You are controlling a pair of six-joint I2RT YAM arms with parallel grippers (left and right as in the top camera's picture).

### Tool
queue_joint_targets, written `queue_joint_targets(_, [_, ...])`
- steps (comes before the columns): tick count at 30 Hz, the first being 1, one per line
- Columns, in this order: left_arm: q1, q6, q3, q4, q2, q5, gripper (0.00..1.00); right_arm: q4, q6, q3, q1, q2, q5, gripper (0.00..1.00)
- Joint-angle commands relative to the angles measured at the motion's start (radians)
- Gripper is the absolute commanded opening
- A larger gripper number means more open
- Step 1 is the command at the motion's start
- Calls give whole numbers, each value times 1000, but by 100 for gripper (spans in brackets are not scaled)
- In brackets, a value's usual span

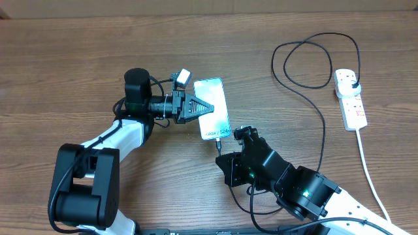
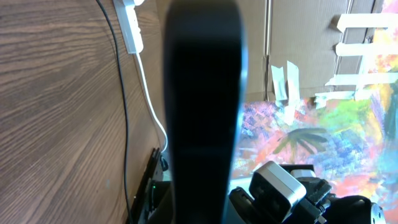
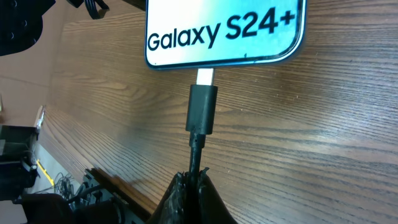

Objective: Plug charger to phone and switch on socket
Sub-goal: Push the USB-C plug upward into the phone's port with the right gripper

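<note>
The phone (image 1: pixel 215 98) is held above the wooden table with its light screen up; the right wrist view shows its short edge reading "Galaxy S24+" (image 3: pixel 224 31). My left gripper (image 1: pixel 208 106) is closed on the phone's left half. My right gripper (image 3: pixel 199 180) is shut on the charger cable just behind its black connector (image 3: pixel 202 109), whose pale metal tip touches the phone's port. The charger cable (image 1: pixel 323 130) loops back to a black plug (image 1: pixel 353 79) seated in the white socket strip (image 1: pixel 353 108).
The socket's white cord (image 1: pixel 369 170) runs toward the front right edge. In the left wrist view a dark slab fills the centre, with the socket (image 2: pixel 130 28), its cord and the black cable (image 2: pixel 121 112) to the left on the table.
</note>
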Motion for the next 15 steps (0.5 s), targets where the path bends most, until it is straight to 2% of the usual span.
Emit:
queue_joint_targets(1, [2,-35,27,3,0,38,4,0,0,6,5,-16,12,4])
queue_joint_targets(15, [-1,-71,27,0,0,30,4,15,0,6,5,-16,9,4])
